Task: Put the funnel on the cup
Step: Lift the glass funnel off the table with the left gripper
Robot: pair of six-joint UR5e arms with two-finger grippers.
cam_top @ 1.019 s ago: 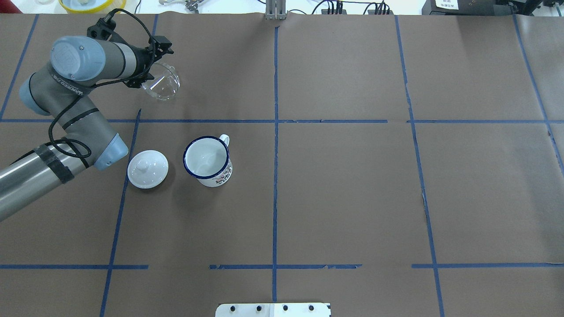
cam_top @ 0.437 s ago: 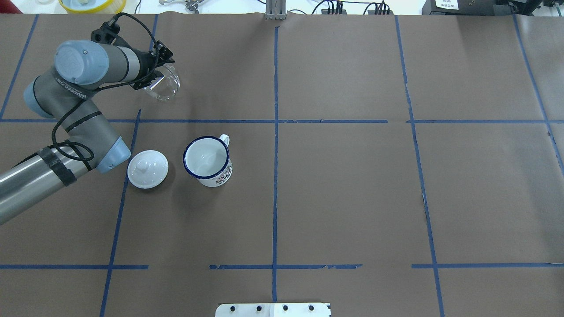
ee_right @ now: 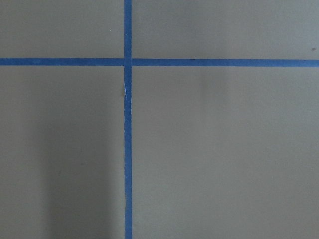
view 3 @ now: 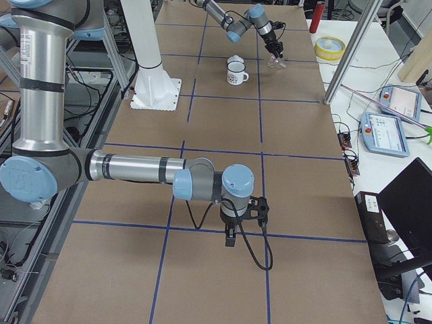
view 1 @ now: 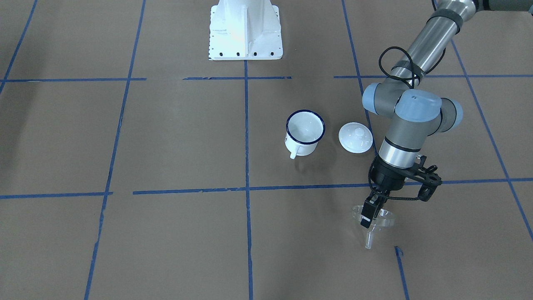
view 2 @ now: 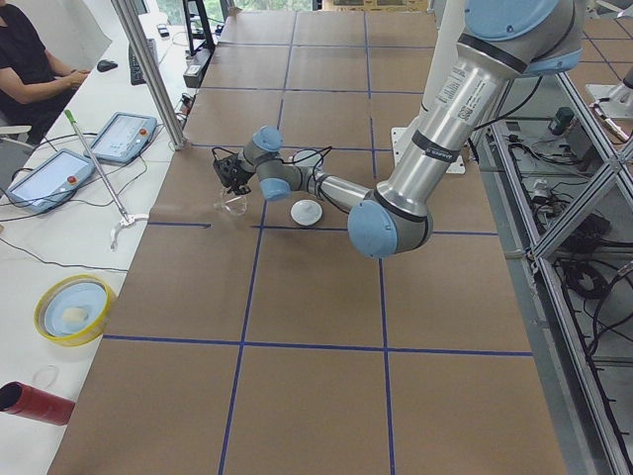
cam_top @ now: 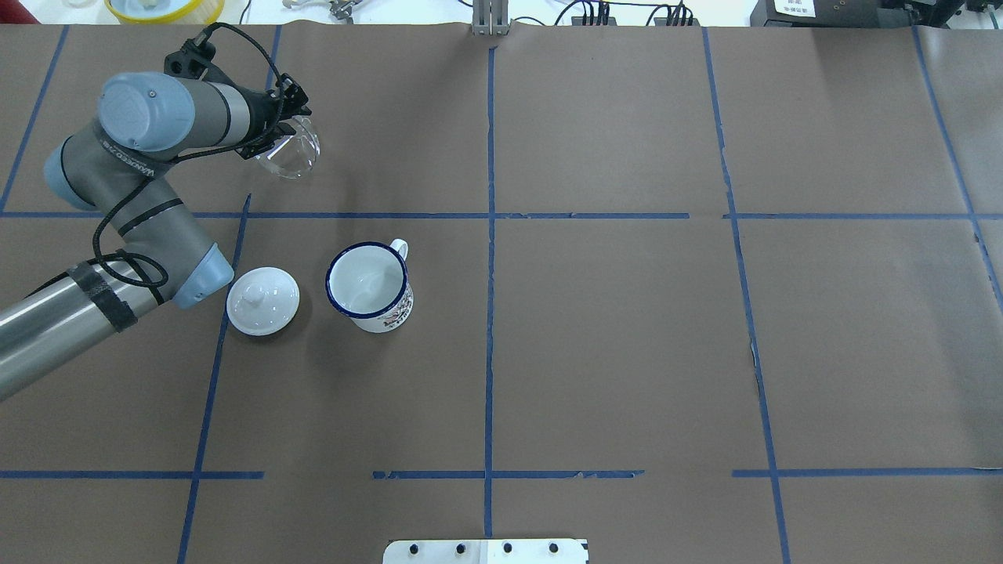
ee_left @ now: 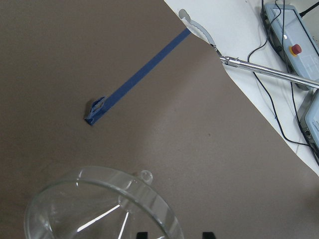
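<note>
Overhead exterior: left gripper (cam_top: pixel 272 143) jaws part open around funnel (cam_top: pixel 298 153) rim; right gripper (view 3: pixel 230 239) jaws' state untellable; cup (cam_top: pixel 368 283), at five o'clock, awaits it

Robotics lab, tape-gridded table (cam_top: pixel 627 352), teach pendants (view 2: pixel 121 136)

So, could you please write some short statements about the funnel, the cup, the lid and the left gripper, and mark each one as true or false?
1. The left gripper has its jaws part open around the funnel's rim. True.
2. The funnel sits on the cup. False: it is apart from the cup, which is empty.
3. The white lid lies beside the cup, not on it. True.
4. The cup lies on its side. False: it stands upright, mouth up.
5. The funnel's spout points up. False: in the front-facing view it points down.
</note>
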